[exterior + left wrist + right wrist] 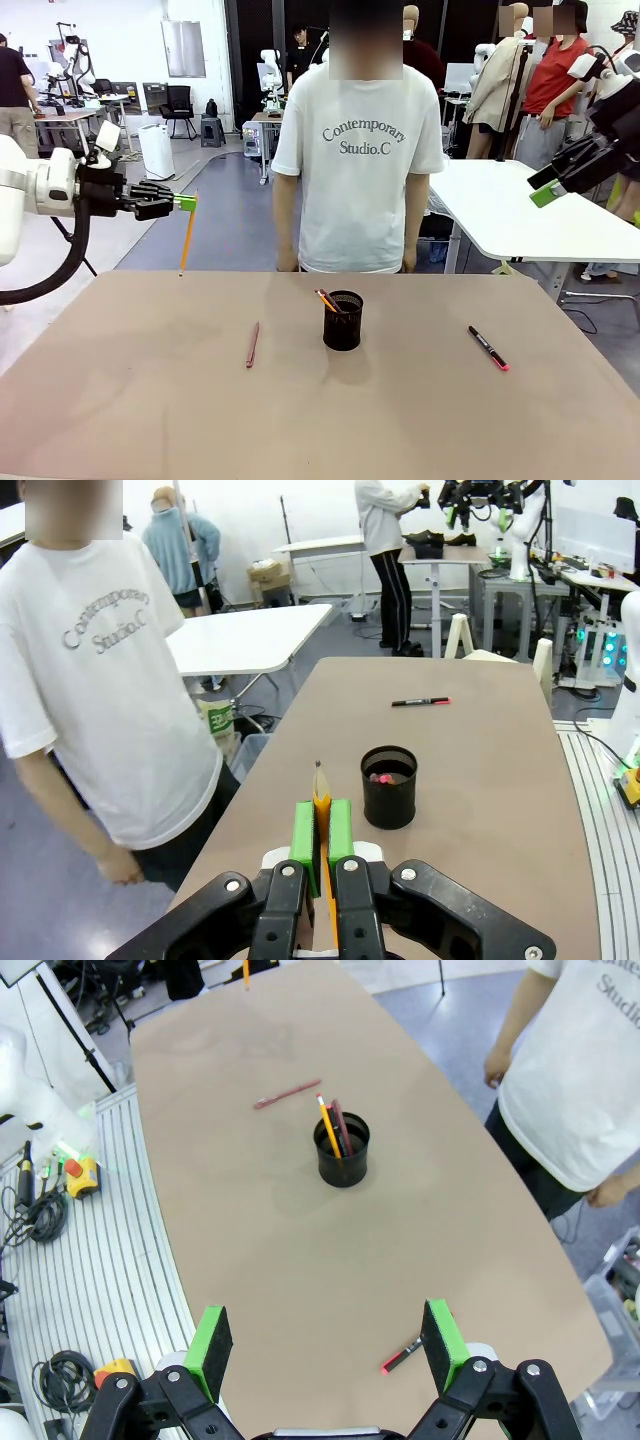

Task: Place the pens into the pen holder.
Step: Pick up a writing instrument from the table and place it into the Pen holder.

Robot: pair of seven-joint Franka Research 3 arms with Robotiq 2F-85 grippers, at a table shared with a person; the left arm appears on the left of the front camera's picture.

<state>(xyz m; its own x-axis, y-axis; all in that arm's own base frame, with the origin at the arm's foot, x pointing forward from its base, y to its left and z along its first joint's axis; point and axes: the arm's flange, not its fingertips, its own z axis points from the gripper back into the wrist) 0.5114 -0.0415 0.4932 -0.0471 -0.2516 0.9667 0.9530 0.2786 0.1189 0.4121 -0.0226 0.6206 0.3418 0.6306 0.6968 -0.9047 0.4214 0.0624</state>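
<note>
My left gripper point(186, 203) hovers above the table's far left corner, shut on a yellow-orange pencil point(187, 237) that hangs tip up. In the left wrist view the pencil point(321, 802) sits pinched between the green pads point(304, 832). The black mesh pen holder point(343, 320) stands mid-table with another orange pencil and dark pens inside point(333, 1125). A reddish-brown pen point(252, 344) lies left of the holder. A black marker with a pink-red end point(488, 348) lies to its right. My right gripper point(548, 190) hangs open, high at the right; in its wrist view point(326, 1345) the marker point(402, 1356) lies near one pad.
A person in a white T-shirt point(358, 150) stands at the far edge with arms down. A white table point(510, 215) stands beyond the far right corner. The brown tabletop point(320, 420) is bare toward me.
</note>
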